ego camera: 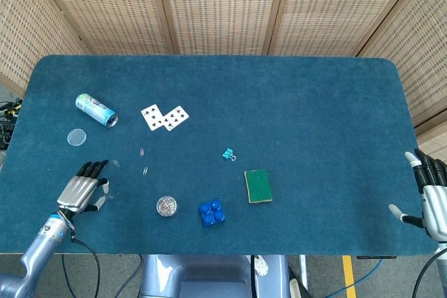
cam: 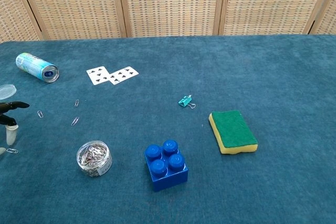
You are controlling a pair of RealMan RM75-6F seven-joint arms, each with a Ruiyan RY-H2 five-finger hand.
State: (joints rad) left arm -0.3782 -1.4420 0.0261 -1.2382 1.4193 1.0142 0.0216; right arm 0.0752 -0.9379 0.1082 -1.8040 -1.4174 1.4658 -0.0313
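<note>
The blue-carpeted desk (ego camera: 293, 109) is carrying everything. The left robot hand (ego camera: 82, 189) is resting near the front left corner, fingers spread, released, grasping nothing; the right robot hand (ego camera: 433, 197) is held open above the right edge. Thin silver paper clips (cam: 75, 121) are lying loose just beyond the left fingertips.

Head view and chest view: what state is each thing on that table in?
Left hand: fingers apart, holding nothing.
Right hand: fingers apart, holding nothing.
Can: on its side.
Paper-clip tub: upright, lidless, full.
Lid: flat.
Playing cards: face up.
Sponge: green side up.
</note>
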